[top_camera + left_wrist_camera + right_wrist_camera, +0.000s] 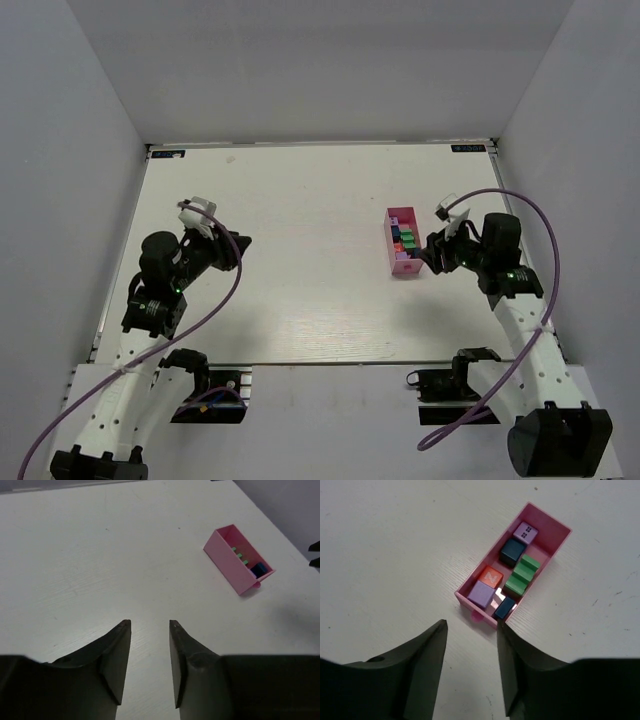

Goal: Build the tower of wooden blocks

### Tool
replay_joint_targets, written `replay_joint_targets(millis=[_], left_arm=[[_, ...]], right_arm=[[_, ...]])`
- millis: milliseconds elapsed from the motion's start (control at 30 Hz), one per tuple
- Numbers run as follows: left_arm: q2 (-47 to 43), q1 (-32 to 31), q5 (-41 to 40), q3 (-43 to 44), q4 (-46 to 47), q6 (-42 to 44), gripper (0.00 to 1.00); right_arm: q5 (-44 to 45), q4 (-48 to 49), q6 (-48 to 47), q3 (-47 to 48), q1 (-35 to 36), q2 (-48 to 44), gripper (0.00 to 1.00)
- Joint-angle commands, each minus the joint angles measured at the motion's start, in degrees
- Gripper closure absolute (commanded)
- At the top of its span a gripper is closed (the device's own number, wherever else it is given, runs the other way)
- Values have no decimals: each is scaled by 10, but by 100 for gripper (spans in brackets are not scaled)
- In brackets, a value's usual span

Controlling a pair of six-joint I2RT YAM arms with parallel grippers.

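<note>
The wood blocks lie loose inside a pink tray (551, 528) and are not stacked. I see a purple block (481, 594), a red-orange one (491, 575), a dark blue one (511, 551), a pale purple patterned one (525, 531), green stepped pieces (522, 574) and a small dark blue block (505, 607). My right gripper (471, 625) is open and empty just short of the tray's near end. One of its fingertips (501, 628) is by the tray's corner. My left gripper (150, 624) hovers open and empty over bare table, far left of the tray (225, 562).
The tray (390, 245) sits right of centre on the white table. The right gripper (431, 256) is at its right side and the left gripper (240, 246) at the table's left. Grey walls close in the table on three sides.
</note>
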Motion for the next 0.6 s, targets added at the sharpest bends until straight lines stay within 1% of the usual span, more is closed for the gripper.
replay_joint_targets(millis=[0, 33, 67, 133, 167, 267, 300, 367, 400, 567], left_arm=[[17, -1, 9, 8, -10, -2, 49], [23, -1, 9, 8, -10, -2, 37], [24, -1, 9, 8, -16, -2, 30], [29, -1, 9, 8, -16, -8, 20], [34, -1, 9, 8, -21, -8, 18], [34, -1, 9, 13, -21, -8, 15], [34, -1, 9, 13, -26, -8, 15], [34, -1, 9, 13, -26, -8, 15], [34, -1, 9, 13, -26, -8, 13], [34, -1, 9, 13, -26, -8, 13]], right_arm=[[37, 9, 6, 45, 1, 29, 47], [53, 14, 14, 44, 2, 40, 44], [64, 33, 15, 45, 2, 50, 43], [92, 42, 27, 54, 3, 74, 41], [107, 47, 30, 59, 3, 92, 38], [111, 49, 43, 86, 4, 136, 38], [115, 51, 50, 91, 6, 169, 38], [126, 55, 51, 111, 11, 191, 38], [129, 55, 52, 122, 11, 217, 38], [146, 58, 55, 165, 22, 275, 38]])
